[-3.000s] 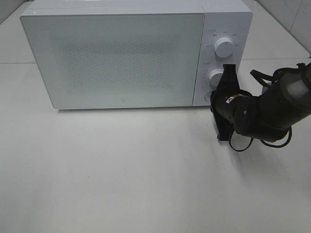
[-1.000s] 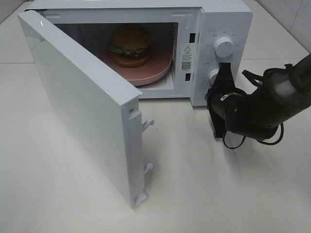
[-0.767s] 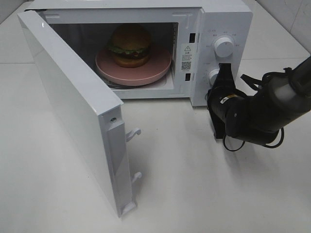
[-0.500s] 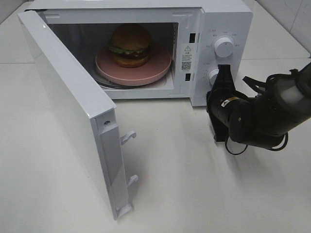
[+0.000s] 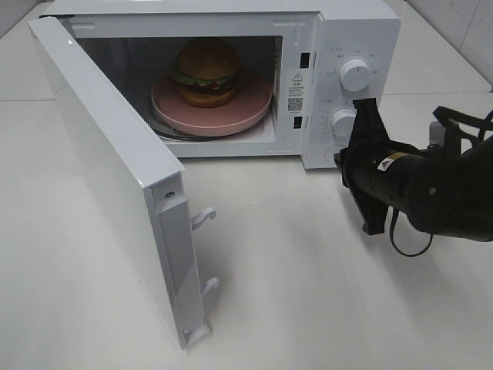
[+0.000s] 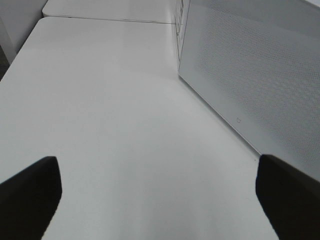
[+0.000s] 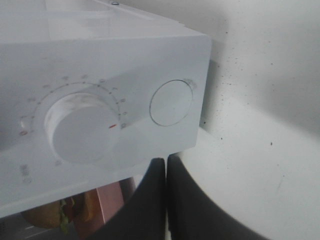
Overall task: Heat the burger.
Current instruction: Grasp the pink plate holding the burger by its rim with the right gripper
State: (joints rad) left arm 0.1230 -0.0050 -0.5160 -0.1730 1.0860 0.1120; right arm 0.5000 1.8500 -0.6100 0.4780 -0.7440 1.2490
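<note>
The burger [image 5: 206,71], golden bun over green lettuce and a dark patty, sits on a pink plate [image 5: 231,114] inside the open microwave [image 5: 356,31]. A sliver of the burger [image 7: 50,214] also shows in the right wrist view. My right gripper [image 5: 345,159] is shut with nothing in it, just off the control panel beside the round button [image 7: 171,102] below the lower knob [image 7: 82,127]. My left gripper [image 6: 160,197] is wide open over bare table, its fingers [image 6: 27,195] far apart and holding nothing; it does not show in the exterior view.
The microwave door [image 5: 115,169] stands swung out to the front left, its outer face [image 6: 260,75] close to my left gripper. The upper knob [image 5: 353,74] is on the panel. White table [image 5: 293,293] spreads in front.
The door went from shut to fully swung open. In the last half second my right gripper drew back from the panel, a little to the right and toward the front.
</note>
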